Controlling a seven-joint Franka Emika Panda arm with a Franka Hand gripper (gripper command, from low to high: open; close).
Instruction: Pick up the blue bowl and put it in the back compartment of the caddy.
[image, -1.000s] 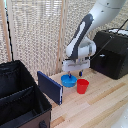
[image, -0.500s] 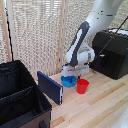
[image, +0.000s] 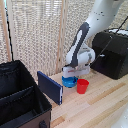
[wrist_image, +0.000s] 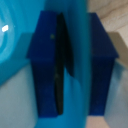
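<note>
Your gripper (wrist_image: 67, 65) has its fingers (wrist_image: 45, 65) astride the blue bowl's (image: 69, 81) rim, one inside, one outside (contact is too blurred to judge, so you cannot tell if they pinch). The bowl sits on the table (image: 100, 102), touching the red cup (image: 82, 86), beside the dark-blue panel (image: 50, 87). The caddy (image: 20, 100) stands at the exterior view's left.

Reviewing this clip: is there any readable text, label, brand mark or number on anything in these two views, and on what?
None can be read in either view.
The black appliance box, the caddy, the dark-blue panel, the red cup and the blue bowl show plain surfaces at this resolution.
The wrist view is a blurred close-up of the tool straddling the blue bowl's wall; no marking shows there.
</note>
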